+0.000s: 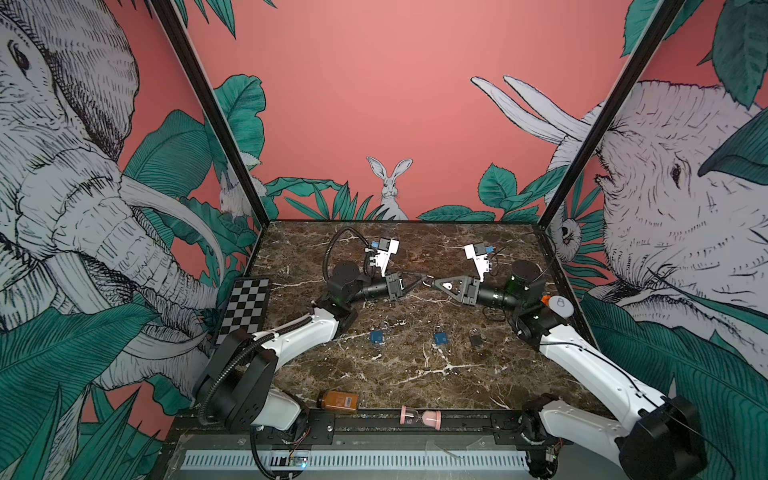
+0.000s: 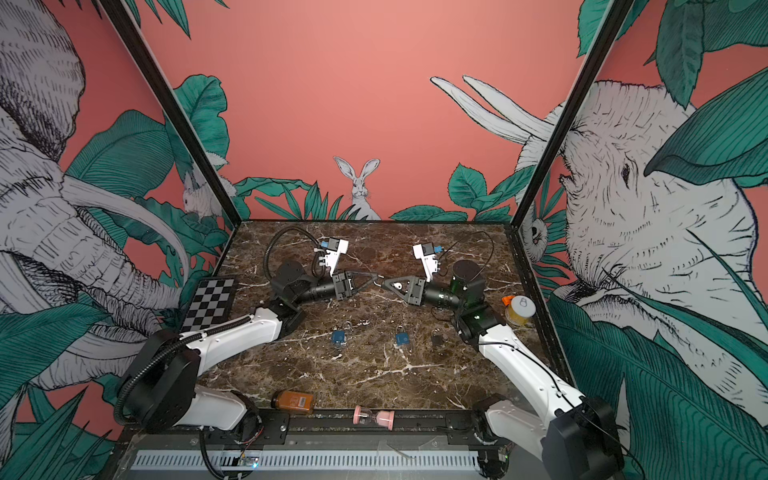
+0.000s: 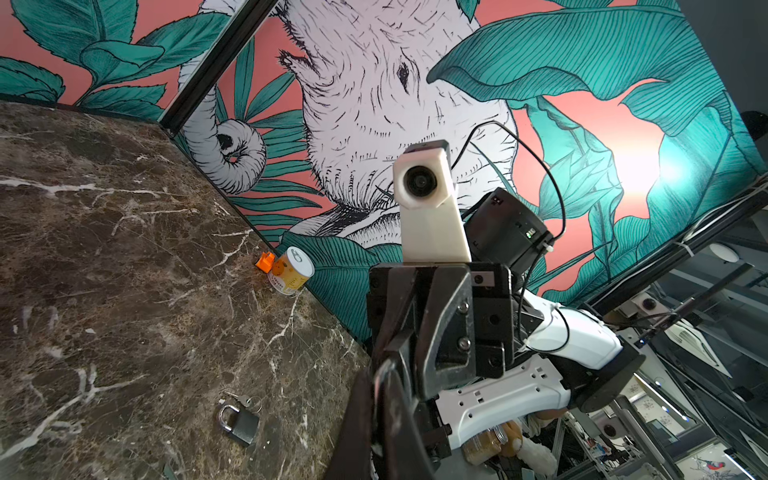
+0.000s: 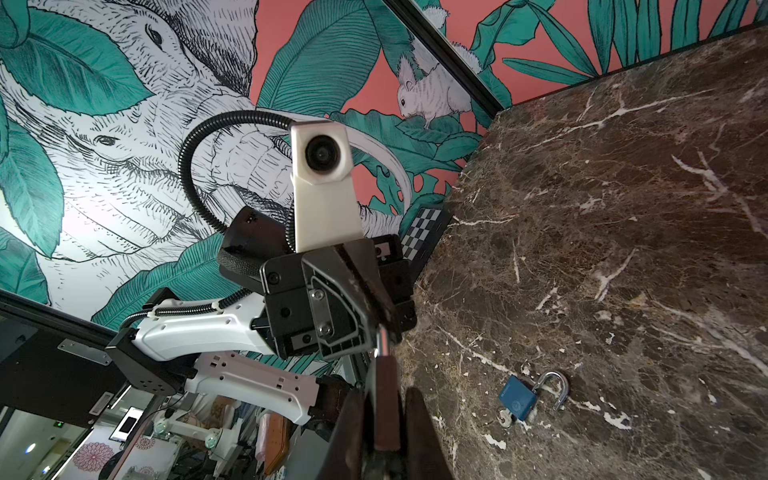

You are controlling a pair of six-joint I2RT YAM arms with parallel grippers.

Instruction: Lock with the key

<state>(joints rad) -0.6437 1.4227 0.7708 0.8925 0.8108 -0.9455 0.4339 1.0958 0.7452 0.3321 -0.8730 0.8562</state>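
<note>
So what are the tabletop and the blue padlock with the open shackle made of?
The tabletop looks like polished brown marble, or a printed imitation: white veins, soft sheen. The blue padlock seems metal under a matte blue coating or plastic cover, hard to tell which. Its shackle is bare, shiny, steel-like metal.

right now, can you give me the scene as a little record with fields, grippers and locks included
left gripper: shut on the silver end of the held padlock
right gripper: shut on the held padlock's brown body, above the table
key in held padlock: cannot tell
blue padlock: on the table, shackle open, key in it
second blue padlock: on the table, untouched
grey padlock: on the table, keys beside it
front edge: amber bottle and pink hourglass, both lying down
right wall: can, upright
</note>
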